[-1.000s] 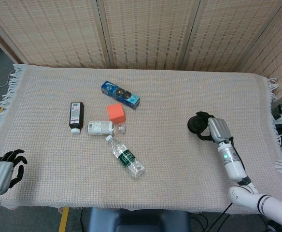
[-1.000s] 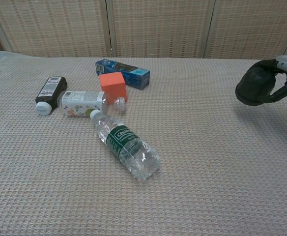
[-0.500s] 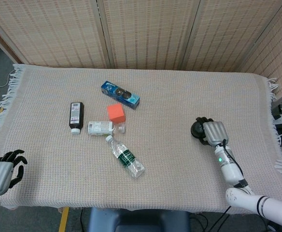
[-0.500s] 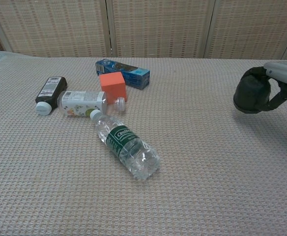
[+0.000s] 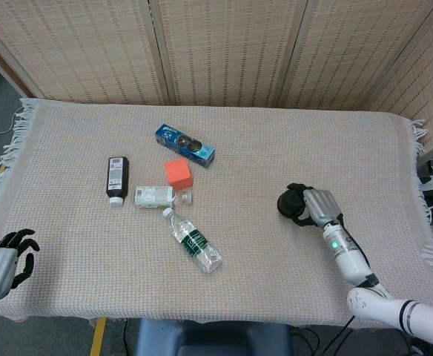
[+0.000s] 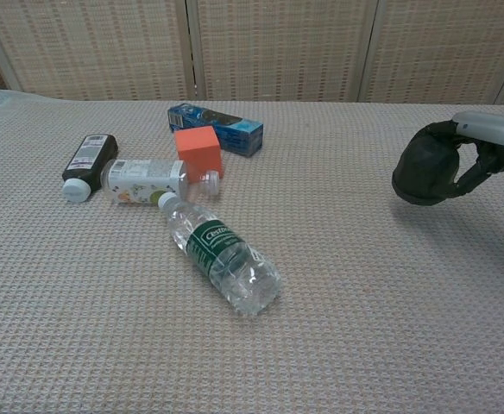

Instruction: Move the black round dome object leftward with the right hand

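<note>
**Two hands in frame, right one carrying the dome**

Going left to right. Left hand [image 5: 5, 258] is hovering over the table's near-left corner, fingers apart, holding nothing; chest view is not showing it. Clutter is lying left of centre: dark bottle [image 5: 117, 179], small white bottle [image 5: 155, 196], orange cube [image 5: 178, 173], blue box [image 5: 184, 145], clear water bottle [image 5: 193, 241]. None of it is touching the dome.

Right hand [image 6: 485, 147] is wrapping its fingers [image 6: 472, 175] around the black round dome object [image 6: 425, 174], on the right half of the table, well apart from the clutter. Chest view is suggesting the dome is hanging just above the cloth, tilted, not resting on it.

Progress, as a judgement: grasp is done, carry leftward is looking underway; set-down and release are not yet done. Open cloth is lying between dome and water bottle, so room is remaining for travel.

Hard to make out: the hand is covering the dome's far side in head view; the right hand is getting cut off at the chest frame's edge; thumb placement is not showing.
</note>
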`<control>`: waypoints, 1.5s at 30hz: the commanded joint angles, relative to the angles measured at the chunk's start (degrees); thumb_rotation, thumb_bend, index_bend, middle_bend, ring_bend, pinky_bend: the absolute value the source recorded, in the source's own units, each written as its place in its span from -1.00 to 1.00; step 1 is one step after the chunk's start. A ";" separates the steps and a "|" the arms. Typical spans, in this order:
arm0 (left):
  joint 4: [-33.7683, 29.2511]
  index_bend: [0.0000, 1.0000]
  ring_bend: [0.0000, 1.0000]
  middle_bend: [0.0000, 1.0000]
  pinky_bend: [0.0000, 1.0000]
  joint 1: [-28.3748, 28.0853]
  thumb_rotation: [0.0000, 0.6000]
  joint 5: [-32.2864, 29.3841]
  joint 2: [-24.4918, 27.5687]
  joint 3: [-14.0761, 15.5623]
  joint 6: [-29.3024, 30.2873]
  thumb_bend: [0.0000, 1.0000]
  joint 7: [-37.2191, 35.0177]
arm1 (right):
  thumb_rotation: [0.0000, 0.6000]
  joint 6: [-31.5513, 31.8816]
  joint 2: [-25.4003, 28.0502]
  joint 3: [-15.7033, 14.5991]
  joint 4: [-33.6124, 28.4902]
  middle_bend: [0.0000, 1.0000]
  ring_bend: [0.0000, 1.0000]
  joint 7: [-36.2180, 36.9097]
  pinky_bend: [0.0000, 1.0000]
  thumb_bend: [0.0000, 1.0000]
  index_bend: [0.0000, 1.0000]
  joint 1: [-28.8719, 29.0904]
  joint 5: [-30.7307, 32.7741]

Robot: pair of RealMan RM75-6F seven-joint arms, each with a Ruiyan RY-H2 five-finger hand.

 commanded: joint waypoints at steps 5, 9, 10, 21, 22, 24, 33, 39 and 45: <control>0.00 -0.06 -0.47 -0.48 -0.07 -0.21 1.00 -0.25 -0.08 0.17 -0.76 0.20 0.70 | 1.00 -5.23 -0.64 3.66 0.63 0.79 0.51 13.44 0.89 0.75 1.00 -0.67 4.62; -0.19 -0.06 -0.47 -0.48 -0.07 -0.08 1.00 -0.27 0.05 0.04 -0.39 0.20 0.39 | 1.00 -24.80 6.75 9.30 -4.11 0.79 0.51 33.46 0.89 0.75 1.00 -1.91 1.61; -0.20 -0.06 -0.47 -0.48 -0.07 -0.06 1.00 -0.24 0.08 0.05 -0.35 0.21 0.34 | 1.00 -26.30 6.94 9.99 -3.51 0.79 0.51 35.43 0.89 0.75 1.00 -2.40 -1.51; -0.28 -0.06 -0.47 -0.48 -0.07 -0.08 1.00 -0.35 0.13 0.04 -0.50 0.21 0.38 | 1.00 -26.79 5.88 9.38 0.11 0.79 0.51 45.81 0.89 0.75 1.00 -2.98 -13.40; -0.29 -0.07 -0.47 -0.48 -0.06 -0.11 1.00 -0.33 0.12 0.07 -0.56 0.21 0.43 | 1.00 -26.20 5.76 8.99 0.60 0.79 0.51 45.96 0.89 0.75 1.00 -2.92 -14.70; -0.30 -0.07 -0.47 -0.48 -0.07 -0.14 1.00 -0.30 0.11 0.10 -0.65 0.21 0.54 | 1.00 -23.30 4.98 7.90 2.24 0.79 0.51 44.08 0.89 0.75 1.00 -2.92 -17.09; -0.33 -0.06 -0.47 -0.48 -0.07 -0.17 1.00 -0.64 0.15 0.02 -0.86 0.21 0.54 | 1.00 10.60 -12.00 4.61 22.78 0.79 0.51 0.71 0.89 0.75 1.00 -5.02 -19.94; -0.36 -0.06 -0.47 -0.48 -0.07 -0.26 1.00 -0.76 0.14 0.01 -1.10 0.21 0.70 | 1.00 8.92 -12.32 4.10 21.03 0.79 0.51 4.23 0.89 0.75 1.00 -4.83 -17.72; -0.35 -0.06 -0.47 -0.48 -0.07 -0.30 1.00 -0.92 0.17 0.03 -1.33 0.21 0.70 | 1.00 7.41 -11.12 2.44 19.97 0.79 0.51 8.08 0.89 0.75 1.00 -4.37 -18.24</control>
